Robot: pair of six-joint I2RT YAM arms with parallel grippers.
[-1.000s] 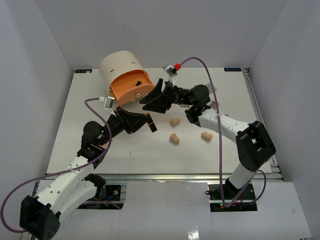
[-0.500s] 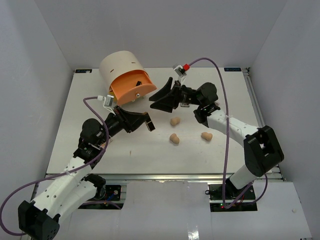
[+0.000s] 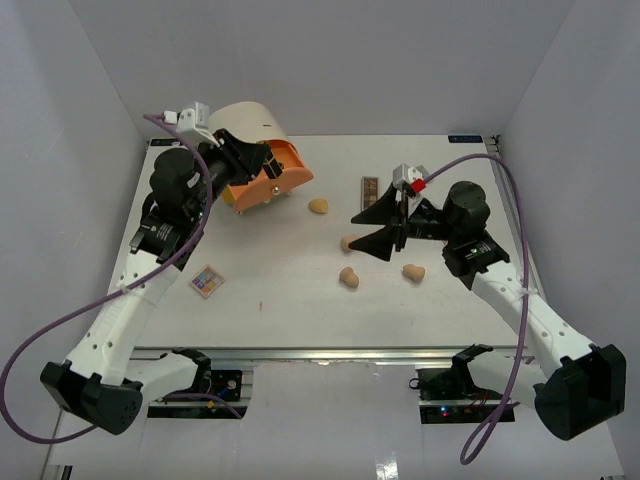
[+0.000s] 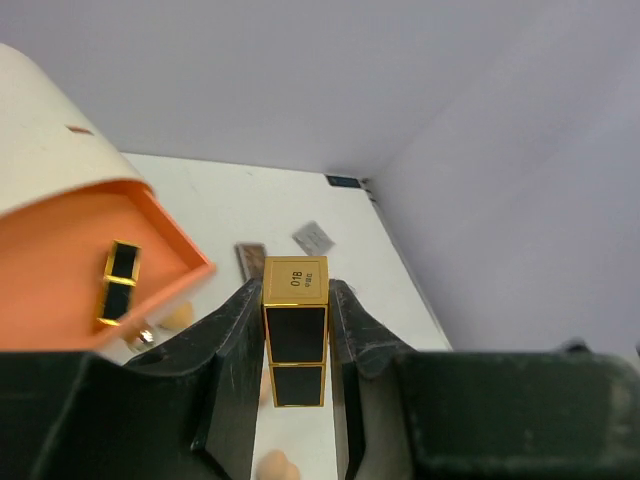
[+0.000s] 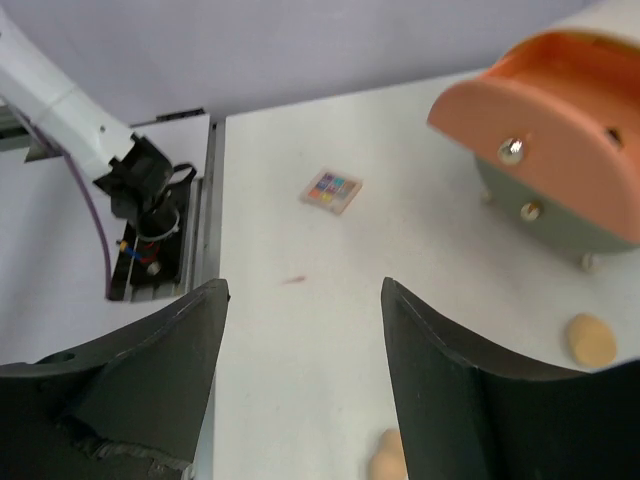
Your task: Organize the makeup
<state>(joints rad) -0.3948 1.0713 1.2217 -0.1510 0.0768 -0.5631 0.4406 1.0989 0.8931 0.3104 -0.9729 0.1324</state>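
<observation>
- Since the earlier frame, the left arm is no longer reaching low over the middle of the desk [image 3: 300, 310]. It is now standing raised at the far left corner, and the right arm is sitting drawn back from the drawer toward the right edge.
- The black-and-gold case [image 4: 295, 345] is standing upright between the fingers of the left gripper [image 4: 296, 300], which is clamping it from both sides. Its labelled end cap is facing the wrist camera.
- The case is hanging in the air just beside the open orange drawer [image 3: 272, 178], above the far left part of the desk.
- A second black-and-gold case [image 4: 120, 280] is lying inside that drawer.
- The drawer is sticking out of the cream drawer unit [image 3: 240, 122], which is standing at the far left corner.
- The far sponge [image 3: 318, 206] is lying just right of the drawer. The middle sponge [image 3: 347, 243], near sponge [image 3: 348, 278] and right sponge [image 3: 413, 272] are lying apart from one another around the desk's centre.
- The brown palette [image 3: 370, 190] is lying toward the far edge, with the grey palette [image 4: 314, 237] near it.
- The multicoloured palette [image 3: 207, 282] is lying alone near the left edge.
- The right gripper [image 5: 302, 300] is hovering right of centre beside the middle sponge, its fingers spread wide and gripping nothing.
</observation>
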